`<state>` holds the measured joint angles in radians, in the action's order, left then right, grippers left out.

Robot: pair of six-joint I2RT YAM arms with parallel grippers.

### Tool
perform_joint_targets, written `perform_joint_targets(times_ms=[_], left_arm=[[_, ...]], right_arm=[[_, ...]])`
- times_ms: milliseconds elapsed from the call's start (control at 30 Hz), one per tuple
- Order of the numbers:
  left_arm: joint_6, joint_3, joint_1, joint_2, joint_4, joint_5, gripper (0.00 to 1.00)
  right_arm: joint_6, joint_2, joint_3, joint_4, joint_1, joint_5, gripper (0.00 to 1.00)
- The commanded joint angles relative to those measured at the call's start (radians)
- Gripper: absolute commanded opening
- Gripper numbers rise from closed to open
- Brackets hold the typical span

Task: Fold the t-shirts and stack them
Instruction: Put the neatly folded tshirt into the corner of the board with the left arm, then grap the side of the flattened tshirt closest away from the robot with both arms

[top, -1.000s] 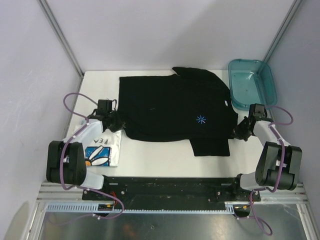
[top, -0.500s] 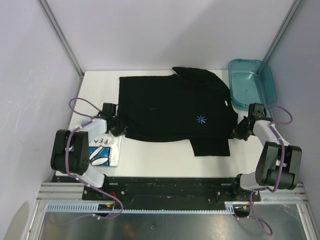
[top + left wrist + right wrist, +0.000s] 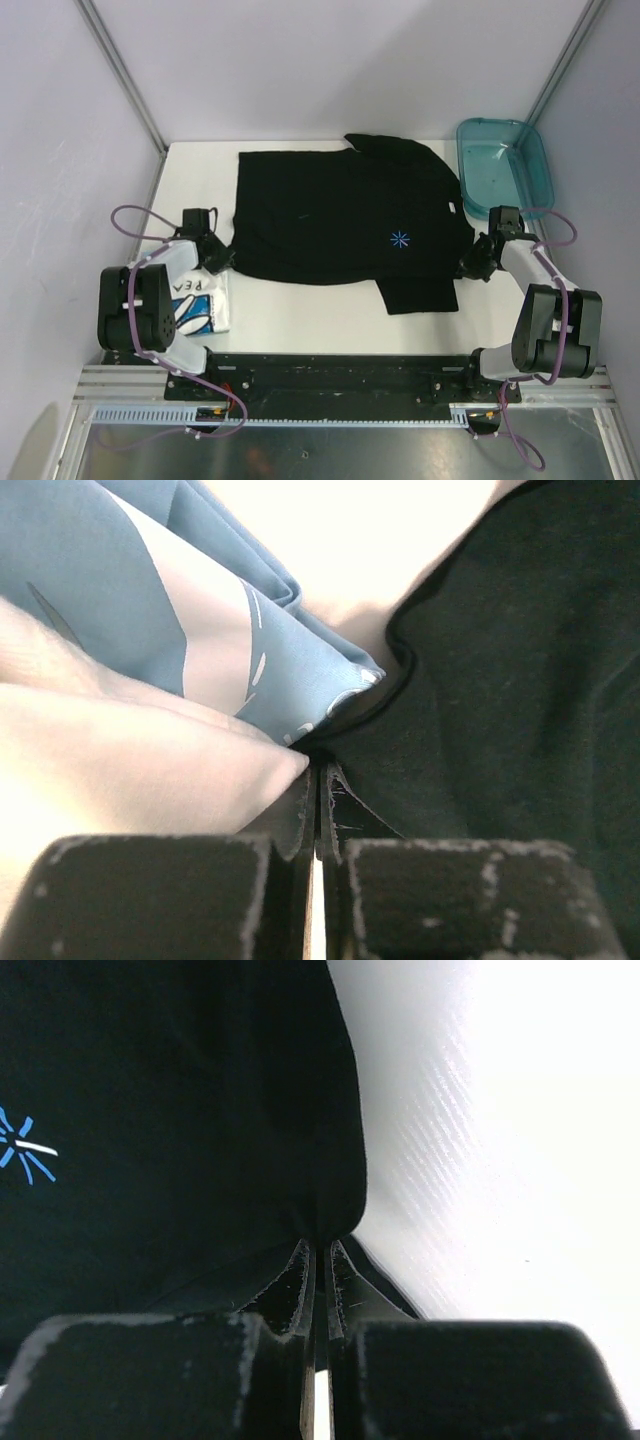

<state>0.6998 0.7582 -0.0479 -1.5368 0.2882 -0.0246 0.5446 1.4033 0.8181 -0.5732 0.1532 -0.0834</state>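
Black shirt (image 3: pixel 350 225) is laid flat at table (image 3: pixel 300 310) centre. Its edges are clenched by left pincer (image 3: pixel 218 258) & right pincer (image 3: pixel 470 265). White shirt (image 3: pixel 200 305) is folded nr left pincer.

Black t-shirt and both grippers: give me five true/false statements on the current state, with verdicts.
1. The right gripper is shut on the right edge of the black t-shirt. True.
2. The left gripper hangs open above the cloth. False: it is shut on the black t-shirt's left edge.
3. The white t-shirt is stacked on the black one. False: it lies beside it at the near left, partly under the left arm.
4. The blue starburst mark faces up. True.
5. The black t-shirt lies inside the teal bin. False: it lies spread on the table, and the bin stands at the far right corner.
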Motion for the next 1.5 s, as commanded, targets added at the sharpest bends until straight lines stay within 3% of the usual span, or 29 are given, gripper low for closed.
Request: perform_joint_targets(times_ms=[0, 333, 400, 567, 667, 1033, 1467], left_arm=[[-0.062, -0.029, -0.06, 0.004, 0.133, 0.189, 0.0], [-0.104, -0.034, -0.02, 0.121, 0.16, 0.13, 0.0], [-0.104, -0.046, -0.004, 0.162, 0.162, 0.108, 0.0], [-0.106, -0.046, 0.013, 0.214, 0.163, 0.071, 0.0], [-0.105, -0.027, 0.018, 0.209, 0.163, 0.043, 0.0], [-0.089, 0.026, 0.038, 0.179, 0.162, -0.008, 0.0], [-0.099, 0.04, 0.039, 0.164, 0.161, -0.016, 0.0]], right_arm=[[-0.002, -0.026, 0.029, -0.016, -0.018, 0.011, 0.0], [-0.033, -0.028, 0.031, -0.031, 0.051, 0.018, 0.01], [-0.032, -0.028, 0.04, -0.032, 0.063, 0.016, 0.09], [-0.008, -0.08, 0.081, -0.073, 0.065, 0.015, 0.47], [0.003, -0.147, 0.089, -0.131, 0.059, 0.041, 0.55], [0.118, -0.32, -0.043, -0.282, -0.063, 0.122, 0.43], [0.292, -0.204, -0.154, -0.22, -0.133, 0.18, 0.44]])
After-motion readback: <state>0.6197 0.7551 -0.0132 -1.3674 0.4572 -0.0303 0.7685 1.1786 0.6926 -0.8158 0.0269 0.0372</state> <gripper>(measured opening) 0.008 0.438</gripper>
